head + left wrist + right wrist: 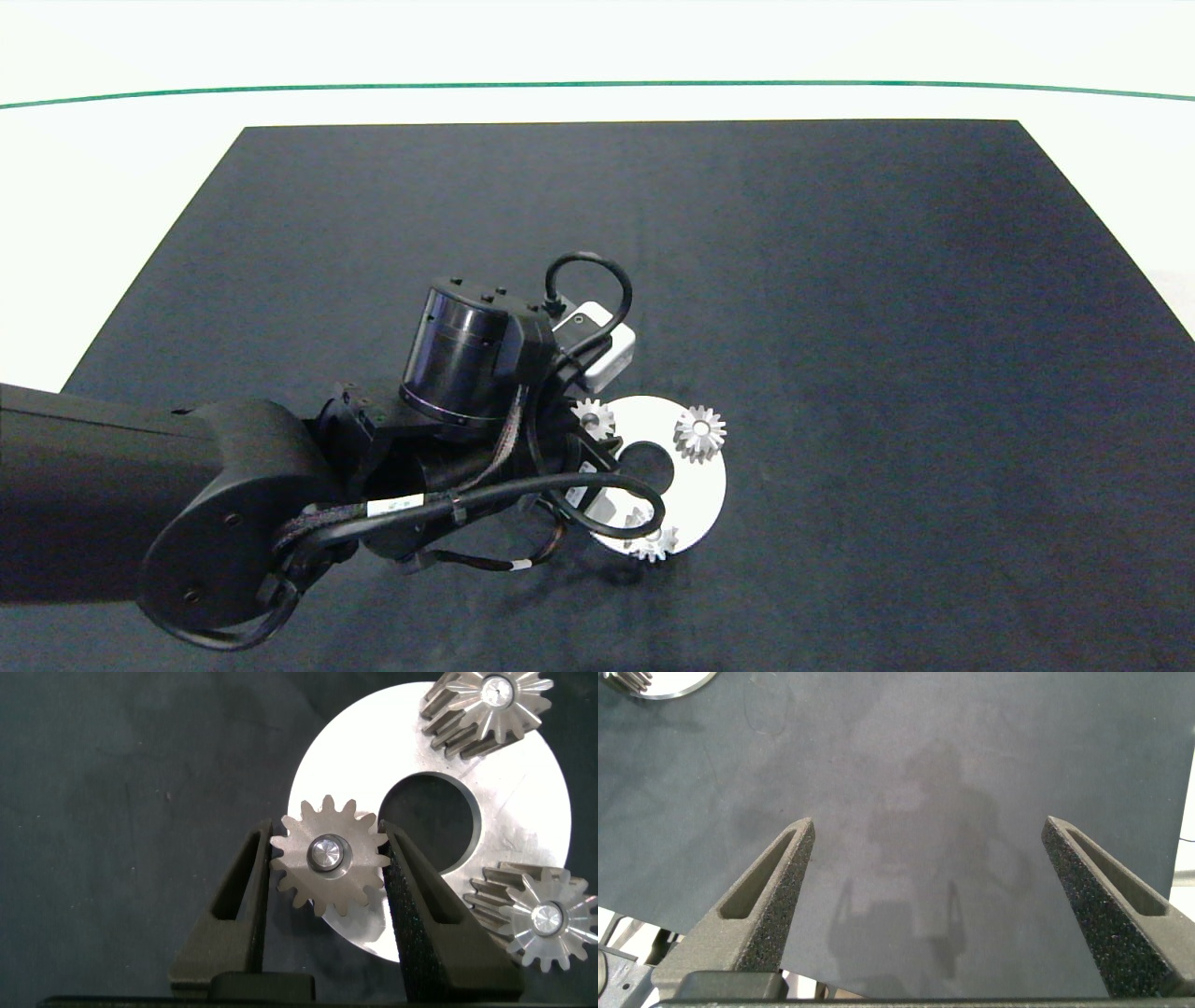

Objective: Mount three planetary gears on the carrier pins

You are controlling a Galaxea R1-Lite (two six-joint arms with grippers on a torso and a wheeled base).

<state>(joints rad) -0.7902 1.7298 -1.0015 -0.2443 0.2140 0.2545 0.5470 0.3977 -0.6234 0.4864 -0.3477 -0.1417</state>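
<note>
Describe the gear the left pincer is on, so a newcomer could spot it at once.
On the dark mat lies a white disc carrying three silver gears. The one meant sits at the disc's edge nearest the left arm. Unlike its two neighbours, it sits between the left pincer fingers.

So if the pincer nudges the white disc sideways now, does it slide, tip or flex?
The white disc lies flat on the dark mat, so tipping seems unlikely; it would probably slide. It looks rigid, so probably no flex. All three gears sit on pins, so they would likely travel with it.

The left arm [233, 485] reaches over the white disc [695, 490], where three planetary gears [699, 431] sit.
</note>
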